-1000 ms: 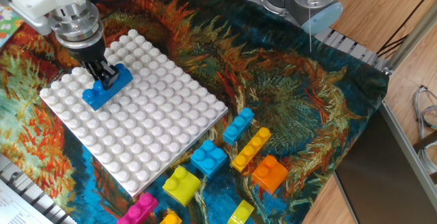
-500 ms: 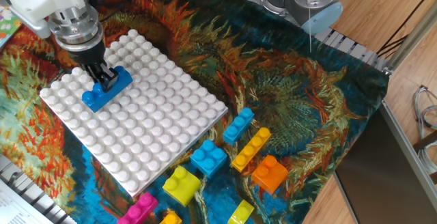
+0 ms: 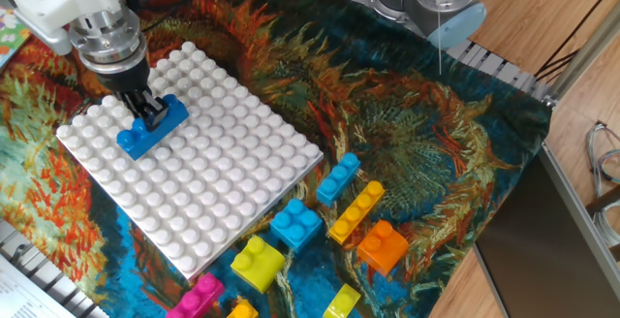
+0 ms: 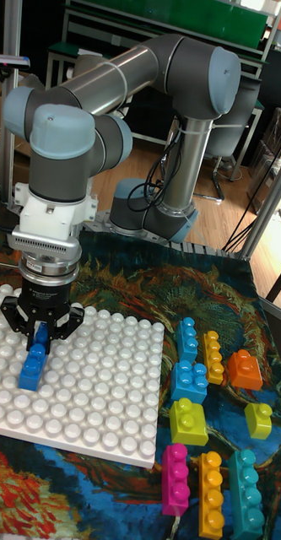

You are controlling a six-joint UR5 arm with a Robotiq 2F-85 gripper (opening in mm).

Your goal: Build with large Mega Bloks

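Note:
A dark blue Mega Blok [image 3: 155,124] sits on the studs of the white baseplate [image 3: 208,187] near its far left corner. My gripper [image 3: 144,112] comes down from above with its fingers shut on the far end of that brick [image 4: 30,364]. In the tall fixed view the gripper [image 4: 41,331] straddles the brick's upper end over the baseplate [image 4: 106,396]. Loose bricks lie on the cloth right of the plate: light blue ones [image 3: 338,177] [image 3: 295,225], an orange-yellow long one [image 3: 356,210], an orange one [image 3: 383,246], a yellow one [image 3: 257,262] and a pink one [image 3: 198,296].
The arm's base [image 3: 431,3] stands at the far edge of the patterned cloth [image 3: 426,134]. A wooden floor [image 3: 455,294] and a dark panel [image 3: 542,240] lie at the right. More bricks show at the front: yellow [image 4: 258,419], orange [image 4: 211,483] and teal [image 4: 246,483].
The wrist held still. The dark blue brick stays in the same spot on the baseplate.

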